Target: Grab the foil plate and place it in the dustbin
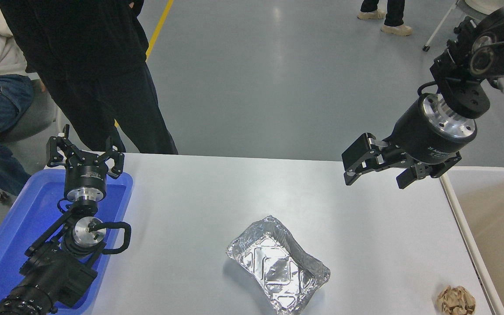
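While the foil plate [278, 264] lay untouched on the white tabletop [199, 197], near the front edge and roughly mid-width, the right claw [376, 168] hung above the far right part of the surface, well apart from the plate, fingers spread and holding nothing. Plate was crumpled, rim rolled and uneven, long axis running diagonally from upper left to lower right. Dustbin [488, 218] stood just off the tabletop's right edge; only its pale rim and part of the tan interior were visible. Crumpled brown paper ball [455, 300] sat at the front right corner, between plate and bin but nearer the bin. Left claw [85, 151] was parked, fingers open, over the blue plastic tray [15, 236] at the lower left. A person in dark clothing [99, 74] stood at the far left side. Judgement: step in hand was the approach, task barely begun. To do it well, the right claw would likely need to come down toward the plate's near right rim, turn so one finger went inside the wall and one outside, and close gently, since thin foil should buckle under a hard pinch. A carry path clear of the paper ball seemed advisable.
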`<action>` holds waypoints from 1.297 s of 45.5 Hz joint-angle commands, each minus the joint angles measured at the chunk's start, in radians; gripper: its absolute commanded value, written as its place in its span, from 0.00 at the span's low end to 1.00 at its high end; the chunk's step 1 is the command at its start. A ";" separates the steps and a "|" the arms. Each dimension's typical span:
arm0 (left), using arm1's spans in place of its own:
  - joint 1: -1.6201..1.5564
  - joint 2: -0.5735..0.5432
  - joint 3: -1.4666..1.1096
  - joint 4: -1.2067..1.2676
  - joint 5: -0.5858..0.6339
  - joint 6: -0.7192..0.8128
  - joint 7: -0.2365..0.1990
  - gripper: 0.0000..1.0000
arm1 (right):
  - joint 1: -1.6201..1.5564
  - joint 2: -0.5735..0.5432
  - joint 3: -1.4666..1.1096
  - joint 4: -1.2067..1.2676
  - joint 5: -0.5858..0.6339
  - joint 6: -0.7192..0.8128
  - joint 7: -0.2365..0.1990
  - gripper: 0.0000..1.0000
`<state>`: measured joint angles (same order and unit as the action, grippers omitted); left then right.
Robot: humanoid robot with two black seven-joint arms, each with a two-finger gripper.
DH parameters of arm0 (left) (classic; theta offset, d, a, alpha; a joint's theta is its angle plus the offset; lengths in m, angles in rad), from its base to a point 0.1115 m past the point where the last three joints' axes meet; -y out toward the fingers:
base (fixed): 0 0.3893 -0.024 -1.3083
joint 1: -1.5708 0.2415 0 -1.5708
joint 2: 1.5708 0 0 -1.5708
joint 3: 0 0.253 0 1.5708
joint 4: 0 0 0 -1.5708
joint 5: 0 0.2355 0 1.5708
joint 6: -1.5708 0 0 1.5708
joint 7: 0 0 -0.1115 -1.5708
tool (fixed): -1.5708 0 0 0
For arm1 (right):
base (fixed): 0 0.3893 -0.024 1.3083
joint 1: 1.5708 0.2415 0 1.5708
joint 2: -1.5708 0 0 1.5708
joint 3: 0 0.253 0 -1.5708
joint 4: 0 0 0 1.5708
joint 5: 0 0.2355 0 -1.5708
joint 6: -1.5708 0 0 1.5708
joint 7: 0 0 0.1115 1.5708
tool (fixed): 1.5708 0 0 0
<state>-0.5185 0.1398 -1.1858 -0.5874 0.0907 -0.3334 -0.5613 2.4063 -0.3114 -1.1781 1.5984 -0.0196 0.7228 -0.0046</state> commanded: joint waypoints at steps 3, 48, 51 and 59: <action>0.000 0.000 -0.002 0.000 0.001 0.001 -0.002 0.99 | -0.009 0.002 0.002 0.000 0.000 -0.002 0.000 1.00; 0.000 0.001 0.000 0.000 0.000 -0.001 -0.002 0.99 | -0.243 -0.083 0.026 0.072 0.086 -0.209 0.002 1.00; 0.000 0.001 0.000 0.000 0.000 -0.001 -0.002 0.99 | -0.280 -0.083 0.035 0.087 0.087 -0.252 0.002 1.00; 0.000 0.001 0.000 0.000 0.000 0.001 -0.002 0.99 | -0.398 -0.112 0.086 0.124 0.086 -0.368 0.002 1.00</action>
<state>-0.5185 0.1411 -1.1857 -0.5871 0.0904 -0.3337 -0.5631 2.1378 -0.3918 -1.1376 1.6781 0.0638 0.4881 -0.0030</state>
